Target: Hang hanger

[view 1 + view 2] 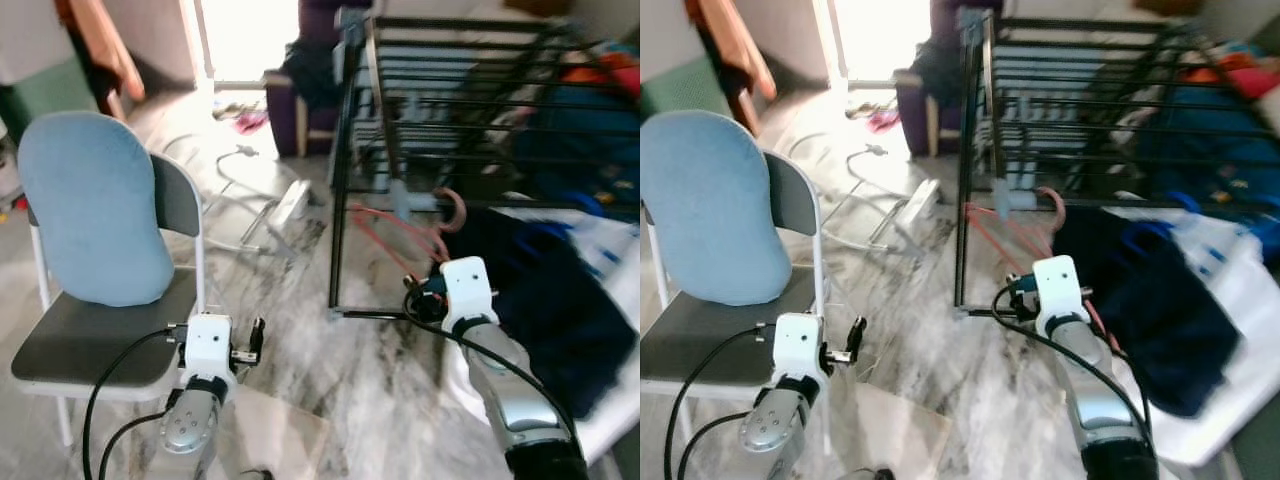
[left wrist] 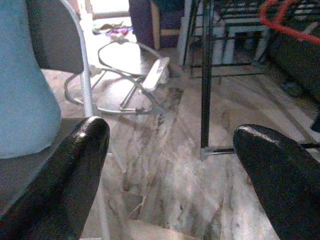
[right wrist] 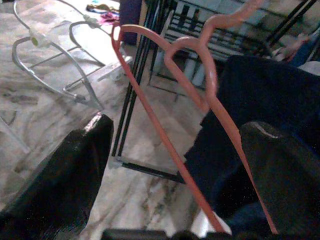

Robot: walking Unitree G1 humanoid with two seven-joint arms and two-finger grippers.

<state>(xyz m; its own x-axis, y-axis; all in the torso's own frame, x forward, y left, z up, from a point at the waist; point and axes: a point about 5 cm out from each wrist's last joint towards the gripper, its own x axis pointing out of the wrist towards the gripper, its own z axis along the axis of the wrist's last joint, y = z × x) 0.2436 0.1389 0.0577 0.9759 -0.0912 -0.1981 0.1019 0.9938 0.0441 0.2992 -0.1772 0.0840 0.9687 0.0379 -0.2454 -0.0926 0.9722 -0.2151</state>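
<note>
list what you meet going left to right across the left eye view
chair with blue cushion → left gripper → black rack → pink hanger → right gripper → dark clothes

Both arms forward — end effectors (image 2: 170, 165) (image 3: 175, 165) spread wide

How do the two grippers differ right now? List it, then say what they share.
The right gripper has the pink hanger running between its parted fingers, beside the black rack and dark clothes; the left gripper holds nothing, with only marble floor between its fingers.
The right gripper reaches forward toward the rack; the left gripper sits low beside the chair.
Both have two black fingers, spread open.
</note>
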